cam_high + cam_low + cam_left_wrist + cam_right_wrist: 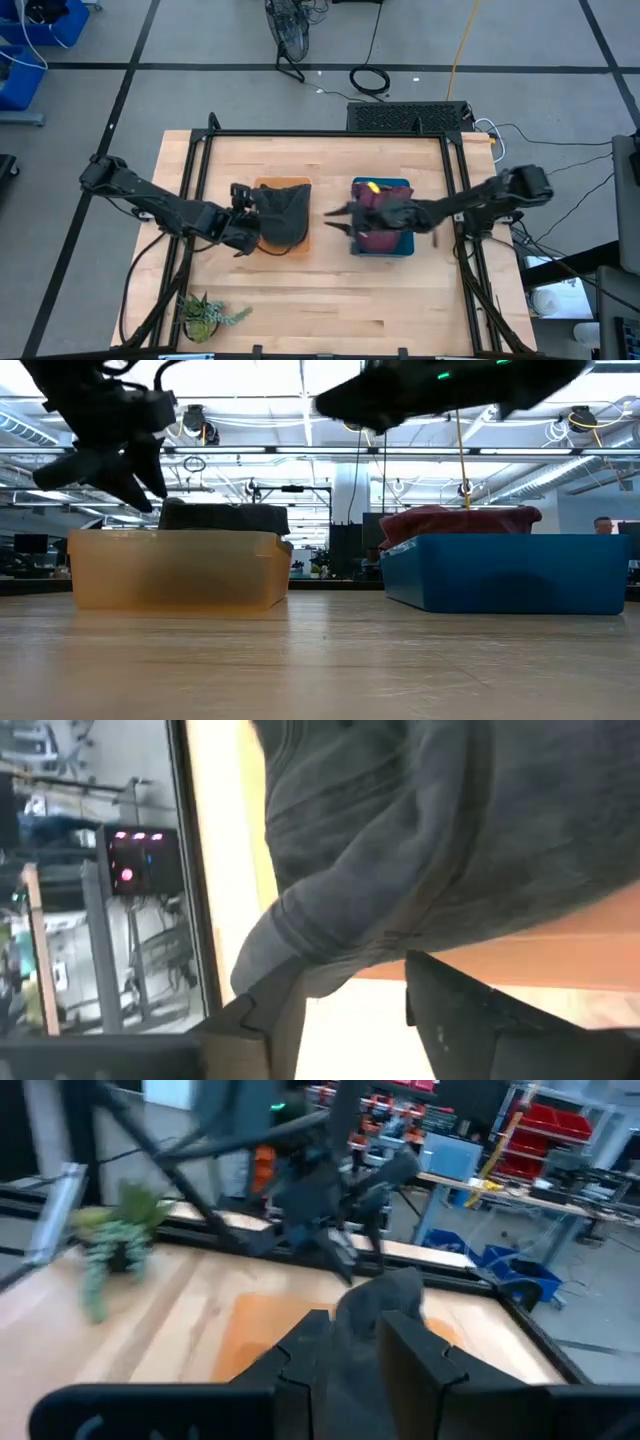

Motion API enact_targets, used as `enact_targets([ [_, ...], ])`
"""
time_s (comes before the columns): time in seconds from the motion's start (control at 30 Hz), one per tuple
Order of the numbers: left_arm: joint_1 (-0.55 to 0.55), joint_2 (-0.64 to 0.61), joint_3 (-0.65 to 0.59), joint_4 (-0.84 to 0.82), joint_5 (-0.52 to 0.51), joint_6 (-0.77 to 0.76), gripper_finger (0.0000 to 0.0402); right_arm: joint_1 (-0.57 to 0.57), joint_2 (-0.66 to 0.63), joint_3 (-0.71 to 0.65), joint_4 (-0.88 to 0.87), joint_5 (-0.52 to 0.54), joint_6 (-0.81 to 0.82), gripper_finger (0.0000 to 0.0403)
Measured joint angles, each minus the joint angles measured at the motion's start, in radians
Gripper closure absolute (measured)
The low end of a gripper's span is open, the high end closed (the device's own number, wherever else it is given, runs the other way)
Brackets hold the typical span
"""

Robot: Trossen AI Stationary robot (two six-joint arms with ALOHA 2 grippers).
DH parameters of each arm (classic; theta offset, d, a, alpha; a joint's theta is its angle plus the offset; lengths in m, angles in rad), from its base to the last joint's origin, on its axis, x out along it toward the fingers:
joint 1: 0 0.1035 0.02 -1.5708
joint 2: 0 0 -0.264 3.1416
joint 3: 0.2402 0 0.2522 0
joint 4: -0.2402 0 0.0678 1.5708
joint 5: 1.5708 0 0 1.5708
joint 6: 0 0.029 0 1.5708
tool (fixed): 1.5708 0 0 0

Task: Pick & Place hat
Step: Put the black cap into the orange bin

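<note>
With the dark hat (281, 212) draped over the orange bin (297, 245) left of the desk's centre, close your left gripper's (243, 218) parted, empty fingers squarely on its near brim before lifting.

Table (330, 290): pale wooden top with a black metal frame along its edges.
Plant (205, 316): small green potted plant near the table's front left corner, well apart from the bins; it also shows in the right wrist view (118, 1240).
Cable (371, 79): black coil lying on the grey floor beyond the table's far edge.
Blue crates (45, 25): stacked at the far left of the floor.
Black box (408, 117): vented, set on the floor against the table's far edge.
Floor lines (200, 66): dark strips crossing the grey floor.
Person (603, 525): partly visible far back in the room, at the right.
</note>
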Motion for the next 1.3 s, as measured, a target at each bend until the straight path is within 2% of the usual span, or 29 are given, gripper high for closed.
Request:
enact_targets([
  [0.13, 0.02, 0.001, -0.021, 0.014, -0.005, 0.003, 0.0261, -0.077, 0.121, 0.114, 0.002, -0.029, 0.053, 0.0329],
  [0.33, 0.062, 0.001, -0.088, 0.131, 0.002, 0.017, 0.0305, -0.135, 0.272, 0.244, -0.022, -0.124, 0.114, 0.0329],
  [0.53, 0.096, 0.001, -0.177, 0.266, 0.023, 0.034, 0.0332, -0.181, 0.384, 0.328, -0.124, -0.121, 0.104, 0.0329],
  [0.9, 0.152, 0.0, -0.239, 0.444, 0.07, 0.108, 0.0367, -0.273, 0.466, 0.327, -0.141, -0.152, 0.201, 0.0329],
  [1.3, 0.186, -0.015, -0.206, 0.427, 0.11, 0.157, 0.0397, -0.271, 0.468, 0.327, -0.143, -0.175, 0.202, 0.0329],
])
